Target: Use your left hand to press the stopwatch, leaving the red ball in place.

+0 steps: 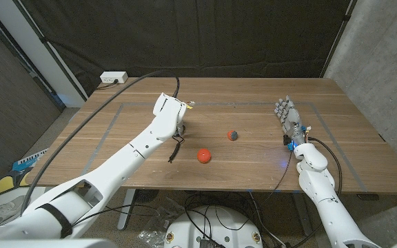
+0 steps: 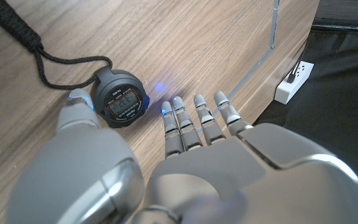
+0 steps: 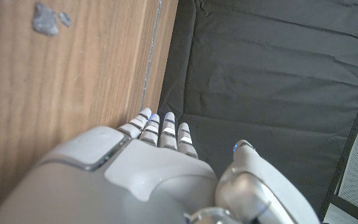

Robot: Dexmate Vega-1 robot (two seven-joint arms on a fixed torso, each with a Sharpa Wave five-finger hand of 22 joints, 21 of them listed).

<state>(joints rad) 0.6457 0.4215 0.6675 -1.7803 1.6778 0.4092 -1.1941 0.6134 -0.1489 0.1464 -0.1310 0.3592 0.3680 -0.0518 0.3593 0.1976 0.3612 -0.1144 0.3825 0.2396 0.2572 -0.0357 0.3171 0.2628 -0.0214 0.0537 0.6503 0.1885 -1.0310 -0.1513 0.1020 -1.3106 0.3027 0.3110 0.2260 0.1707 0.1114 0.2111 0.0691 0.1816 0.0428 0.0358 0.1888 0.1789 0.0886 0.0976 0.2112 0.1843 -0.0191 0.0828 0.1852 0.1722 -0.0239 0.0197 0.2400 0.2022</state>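
The stopwatch [image 2: 120, 101] is seen on the wooden table [image 1: 253, 165], face up with its digital display legible as a dark LCD, in the left wrist view. The left hand [image 2: 185, 162] is positioned directly over it; the thumb tip [image 2: 78, 102] is seen just beside the stopwatch's edge, touching or nearly so, contact cannot be confirmed. The other fingers [image 2: 197, 118] are extended and slightly spread just on the other side of the stopwatch, nothing gripped. The black lanyard cord [image 2: 39, 53] is attached to the stopwatch and is laid across the table away from the hand. In the head view the stopwatch body is covered by the left hand [image 1: 169, 110]; only the cord [image 1: 176, 146] is visible trailing from under it. The red ball [image 1: 204, 156] is located near the stopwatch, on the side toward the robot and toward its right, apart from the left hand and untouched. A small grey object [image 1: 232, 135] is placed further right of the stopwatch, beyond the ball. The right hand [image 1: 288, 117] is parked well apart from the stopwatch, at the table's right side, fingers straight and held close together, nothing held. A white power strip [image 1: 114, 78] is sited at the table's far left corner.
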